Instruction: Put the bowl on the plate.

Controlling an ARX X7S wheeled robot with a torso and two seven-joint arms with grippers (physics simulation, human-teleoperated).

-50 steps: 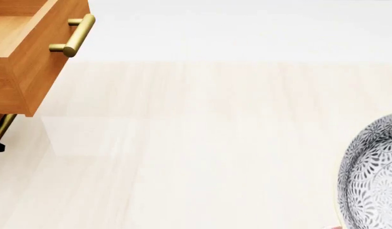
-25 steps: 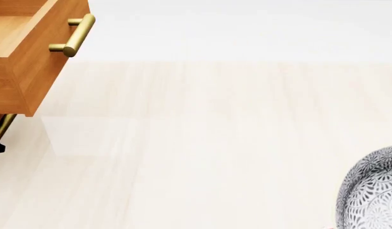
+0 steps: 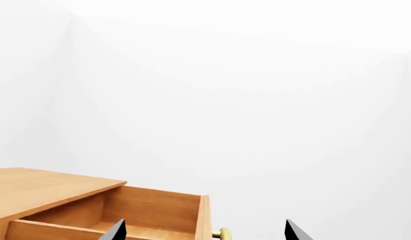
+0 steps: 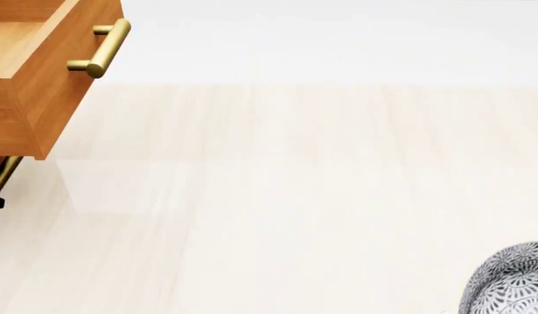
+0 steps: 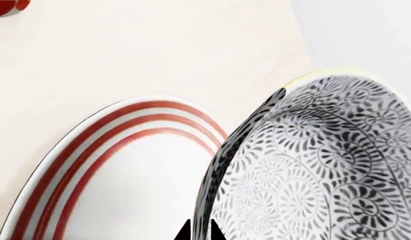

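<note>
In the right wrist view, the bowl (image 5: 319,170), white with a dense grey-black floral pattern, is tilted with its wall between the two black fingertips of my right gripper (image 5: 199,233), which is shut on the rim. Just beyond it lies the plate (image 5: 125,175), white with red rings. The bowl overlaps the plate's edge in this view. Only part of the bowl (image 4: 512,282) shows in the head view, at the bottom right corner. There the plate is out of view. My left gripper (image 3: 205,232) is open and empty, in front of an open drawer.
A wooden cabinet with an open drawer (image 4: 42,78) and a brass handle (image 4: 103,49) stands at the far left. The drawer (image 3: 125,210) also shows in the left wrist view. A small red object (image 5: 9,5) sits on the pale tabletop (image 4: 278,196) beyond the plate.
In the head view the bowl has sunk toward the bottom right corner, so less of it shows. The drawer and tabletop have not moved.
</note>
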